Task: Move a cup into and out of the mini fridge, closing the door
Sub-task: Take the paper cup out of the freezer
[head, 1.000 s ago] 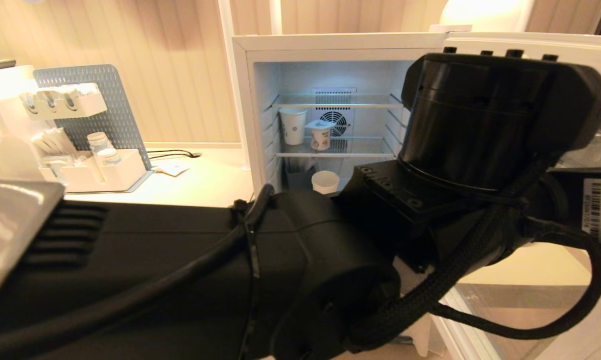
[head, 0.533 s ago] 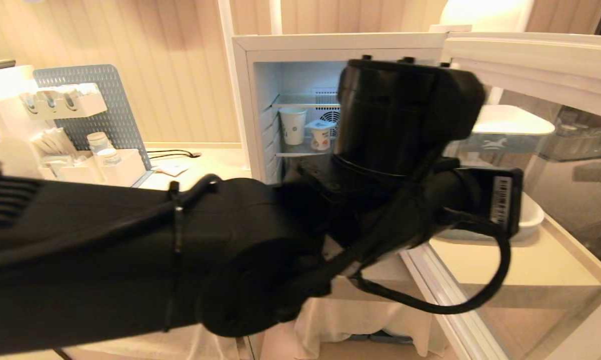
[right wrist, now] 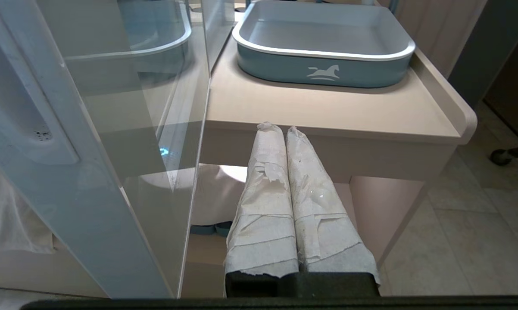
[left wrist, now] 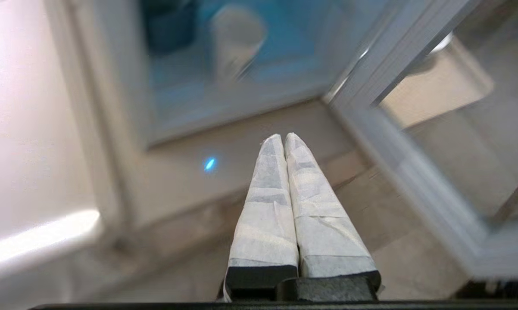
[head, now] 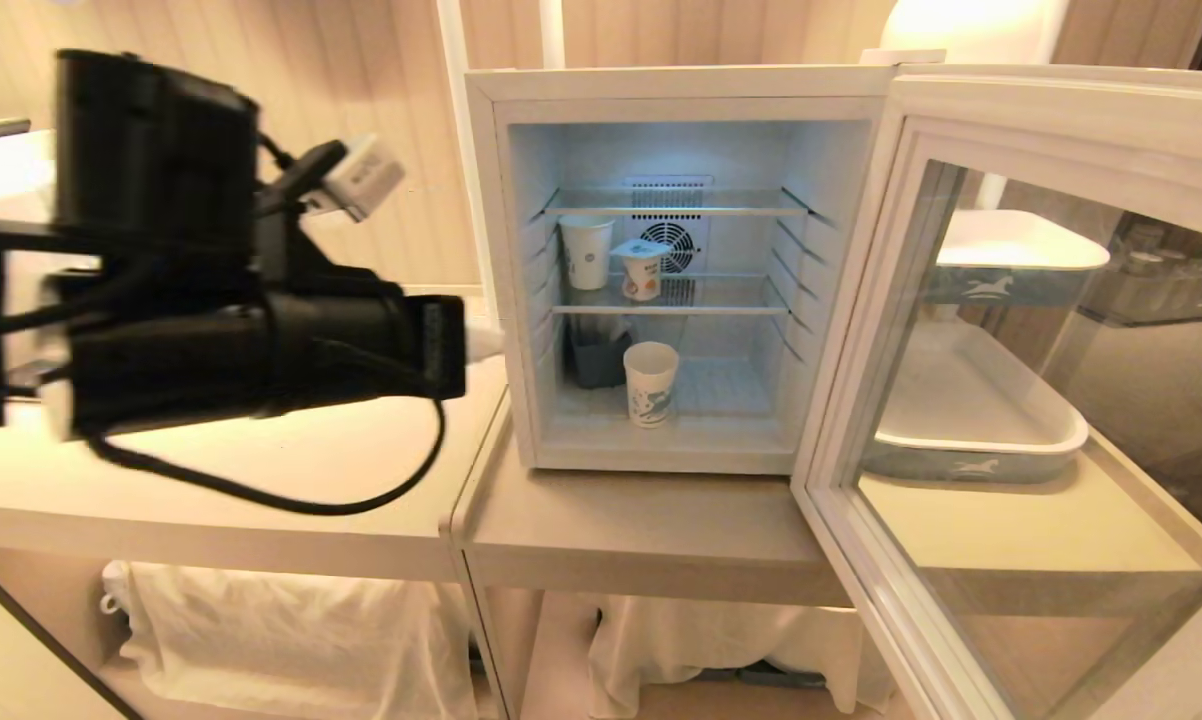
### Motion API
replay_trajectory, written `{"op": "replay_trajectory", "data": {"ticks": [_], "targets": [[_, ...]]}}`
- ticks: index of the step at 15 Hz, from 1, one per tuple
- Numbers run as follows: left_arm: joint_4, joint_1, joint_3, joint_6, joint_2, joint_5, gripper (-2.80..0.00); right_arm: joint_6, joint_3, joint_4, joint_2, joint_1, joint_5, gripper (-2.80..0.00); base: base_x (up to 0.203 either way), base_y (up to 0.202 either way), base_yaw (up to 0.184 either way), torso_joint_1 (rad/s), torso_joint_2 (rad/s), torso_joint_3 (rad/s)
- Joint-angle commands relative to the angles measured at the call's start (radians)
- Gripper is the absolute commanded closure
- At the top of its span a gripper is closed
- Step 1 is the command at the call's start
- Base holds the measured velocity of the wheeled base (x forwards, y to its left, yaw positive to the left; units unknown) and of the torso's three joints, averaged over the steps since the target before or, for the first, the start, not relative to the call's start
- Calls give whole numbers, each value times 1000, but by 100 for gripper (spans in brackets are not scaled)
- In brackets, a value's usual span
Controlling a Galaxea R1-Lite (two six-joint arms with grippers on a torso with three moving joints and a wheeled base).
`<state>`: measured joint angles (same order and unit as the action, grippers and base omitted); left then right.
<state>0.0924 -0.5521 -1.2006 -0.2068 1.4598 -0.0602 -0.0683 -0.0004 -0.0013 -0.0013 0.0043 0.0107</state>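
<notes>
The mini fridge [head: 681, 82] stands open on the counter. Its door [head: 1051, 110], a pale frame round glass, is swung out to the right. The cup [head: 651, 383], white with a blue print, stands upright on the fridge floor near the front; the left wrist view shows it blurred [left wrist: 237, 38]. My left gripper [head: 486, 340] hovers over the counter just left of the fridge, level and pointing at it. Its taped fingers are shut and hold nothing [left wrist: 283, 137]. My right gripper [right wrist: 280, 128] hangs low beside the open door [right wrist: 48, 150], also shut and holding nothing.
On the middle shelf are a plain white cup [head: 586, 252] and a foil-lidded tub [head: 641, 270]. A dark container [head: 599, 355] sits behind the cup. A blue-and-white tray [right wrist: 323, 71] lies on the counter to the right, behind the door glass. White cloth hangs under the counter.
My left arm has swung from in front of the fridge over to the left, uncovering the interior and the door. The cup, fridge and door have stayed put.
</notes>
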Motion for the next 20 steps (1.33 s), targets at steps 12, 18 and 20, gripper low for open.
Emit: {"op": "replay_trajectory", "data": {"ticks": [12, 18, 20], "targets": [[185, 457, 876, 290, -1178, -46, 0, -1, 0, 0, 1, 0, 0, 0, 0, 0, 0, 0, 0, 0], [53, 549, 1043, 317, -1274, -35, 0, -1, 0, 0, 1, 0, 0, 0, 0, 0, 0, 0, 0, 0], [73, 558, 1074, 335, -1413, -58, 0, -1, -1, 0, 0, 0, 0, 0, 0, 0, 0, 0, 0, 0]]}}
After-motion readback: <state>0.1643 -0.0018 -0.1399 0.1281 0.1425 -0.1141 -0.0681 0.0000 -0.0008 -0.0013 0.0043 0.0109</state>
